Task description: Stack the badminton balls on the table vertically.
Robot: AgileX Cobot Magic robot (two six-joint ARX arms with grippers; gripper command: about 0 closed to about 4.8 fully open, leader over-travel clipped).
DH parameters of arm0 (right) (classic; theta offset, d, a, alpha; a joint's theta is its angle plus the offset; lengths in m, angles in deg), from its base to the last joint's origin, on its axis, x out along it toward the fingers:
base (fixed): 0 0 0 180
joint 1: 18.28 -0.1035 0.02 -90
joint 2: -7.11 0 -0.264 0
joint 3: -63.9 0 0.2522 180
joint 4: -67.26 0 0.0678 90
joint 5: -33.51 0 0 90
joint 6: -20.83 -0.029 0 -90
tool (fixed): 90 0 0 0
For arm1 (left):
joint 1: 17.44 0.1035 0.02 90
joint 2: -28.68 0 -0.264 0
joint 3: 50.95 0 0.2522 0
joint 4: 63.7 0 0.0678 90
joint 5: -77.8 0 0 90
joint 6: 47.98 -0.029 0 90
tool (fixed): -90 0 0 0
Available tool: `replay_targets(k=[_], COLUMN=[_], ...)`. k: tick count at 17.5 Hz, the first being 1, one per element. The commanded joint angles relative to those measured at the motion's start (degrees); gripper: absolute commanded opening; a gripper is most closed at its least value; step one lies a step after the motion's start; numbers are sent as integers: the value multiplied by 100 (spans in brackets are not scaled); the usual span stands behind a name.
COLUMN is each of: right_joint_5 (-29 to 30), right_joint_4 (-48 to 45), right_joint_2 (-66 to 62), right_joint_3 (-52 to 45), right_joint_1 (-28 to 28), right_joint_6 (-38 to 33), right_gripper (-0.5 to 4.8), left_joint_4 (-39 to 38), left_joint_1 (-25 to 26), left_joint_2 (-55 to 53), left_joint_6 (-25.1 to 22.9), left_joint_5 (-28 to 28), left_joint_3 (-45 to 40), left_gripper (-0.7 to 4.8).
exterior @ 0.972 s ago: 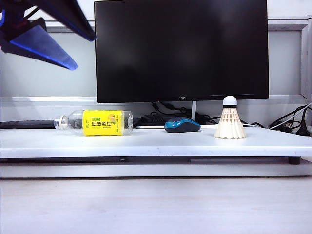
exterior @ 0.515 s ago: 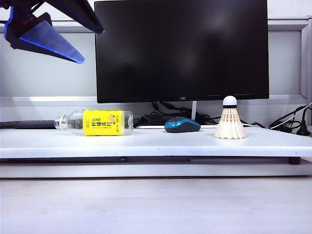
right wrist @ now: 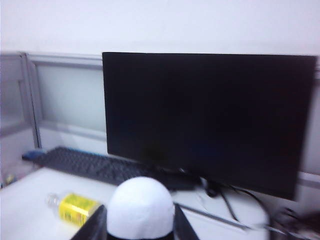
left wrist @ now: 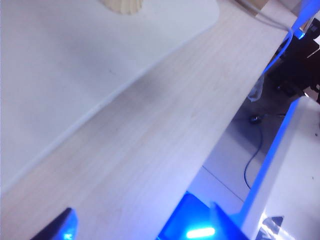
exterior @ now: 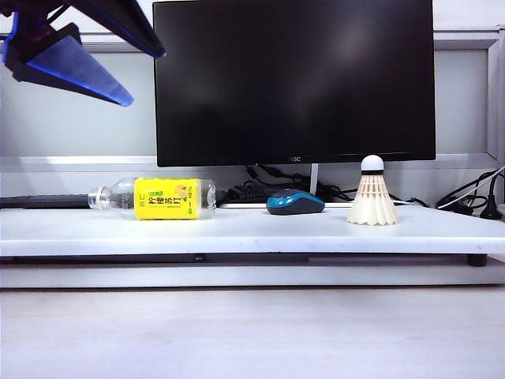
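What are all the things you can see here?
Shuttlecock: one, white, upright on the table's right.
Shuttlecock: one, white tip, in the right gripper.
Bottle: one, yellow label, lying on the left.
Mouse: one, blue and black, middle.
Monitor: one, black, behind.
Keyboard: one, dark, behind the bottle.
Table: one, white.
Left gripper: open, high on the left.
Right gripper: shut on a shuttlecock.

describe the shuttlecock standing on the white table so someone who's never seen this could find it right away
Start at the big black monitor behind the white table. Below its right corner, right of the blue mouse, stands the shuttlecock on its feather skirt with the cork up. It is the only white cone there; the bottle far to the left lies on its side with a yellow label.
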Motion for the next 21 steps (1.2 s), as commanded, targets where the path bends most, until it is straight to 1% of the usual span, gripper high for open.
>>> replay_targets(k=[1, 3, 4, 6, 7, 8, 10, 12, 14, 18, 21], right_joint_5=[46, -17, -39, -35, 74, 177, 168, -72, -638, -855, -933], right_joint_4=[-2159, -2782, -3156, -3563, -3864, -4441, -5440, -6282, -7272, -8389, -8950], right_joint_2=[-256, -542, -890, -1475, -1867, -2505, -3440, -4194, -5156, -6347, -7007], right_joint_3=[-1012, -1355, -1515, -1556, -1556, -1556, -1554, -1554, -1554, -1545, -1537], right_joint_1=[0, 0, 0, 2, 0, 0, 4, 7, 11, 151, 153], right_joint_6=[-168, -162, -131, -59, -39, -44, -55, -83, -127, -332, -468], right_gripper=[146, 146, 146, 147, 146, 145, 144, 144, 144, 144, 144], left_joint_4=[-26, -15, 26, 131, 177, 275, 380, 424, 439, 503, 579], left_joint_1=[-9, -9, -9, -9, -9, -9, -7, -7, -7, -7, -7], left_joint_2=[11, 11, 11, 11, 11, 11, 11, 11, 11, 11, 11], left_joint_6=[0, 0, 0, 0, 0, 4, 22, 20, 22, 20, 20], left_joint_5=[-28, -138, -219, -280, -280, -278, -282, -295, -485, -761, -769], left_joint_3=[-70, -144, -225, -332, -356, -358, -361, -363, -374, -385, -387], left_gripper=[355, 355, 355, 355, 355, 355, 355, 355, 355, 355, 355])
